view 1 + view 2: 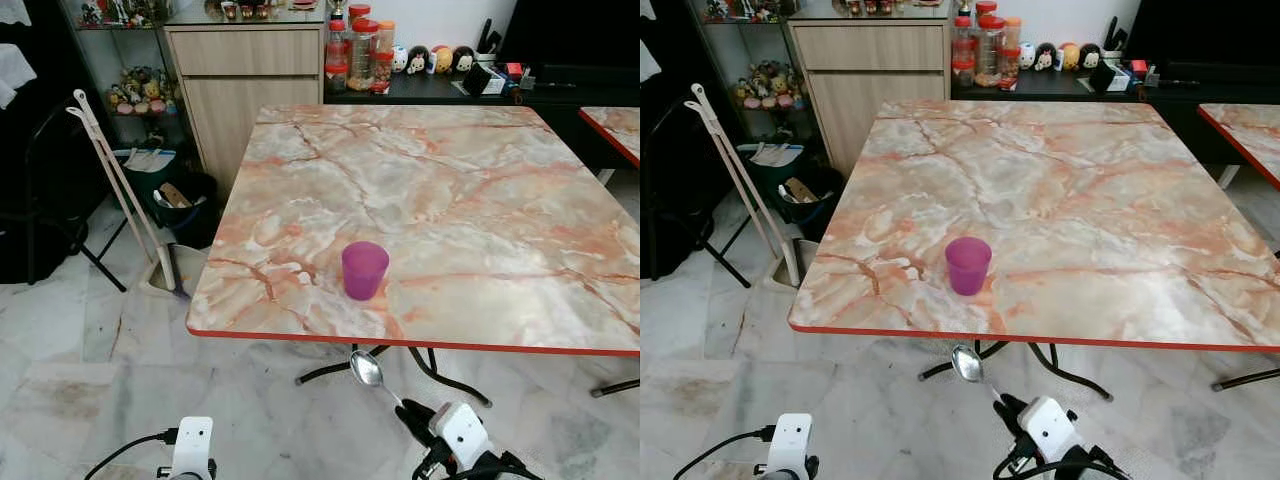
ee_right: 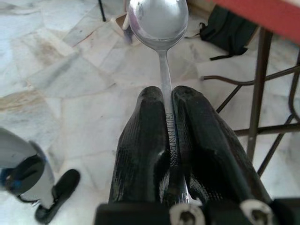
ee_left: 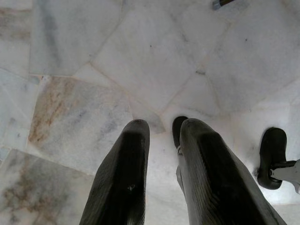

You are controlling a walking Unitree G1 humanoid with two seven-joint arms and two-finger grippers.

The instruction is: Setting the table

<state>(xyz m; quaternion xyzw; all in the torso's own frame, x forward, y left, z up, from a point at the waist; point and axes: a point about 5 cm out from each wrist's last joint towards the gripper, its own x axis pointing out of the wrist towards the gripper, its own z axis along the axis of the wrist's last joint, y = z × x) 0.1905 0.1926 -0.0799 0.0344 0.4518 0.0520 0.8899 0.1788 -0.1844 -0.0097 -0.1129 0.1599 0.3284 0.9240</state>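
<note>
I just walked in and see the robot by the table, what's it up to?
It is setting the table. The right gripper is shut on a spoon by its handle, bowl forward, held below the near edge of the table. A purple cup stands upright near that edge. The left gripper hangs idle over the floor, holding nothing.

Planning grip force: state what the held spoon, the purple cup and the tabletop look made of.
Spoon in the right claw: polished metal, mirror-bright bowl. Purple cup: likely plastic, translucent and matte. Tabletop: glossy marble pattern, probably laminate given the thin red edge.
</note>
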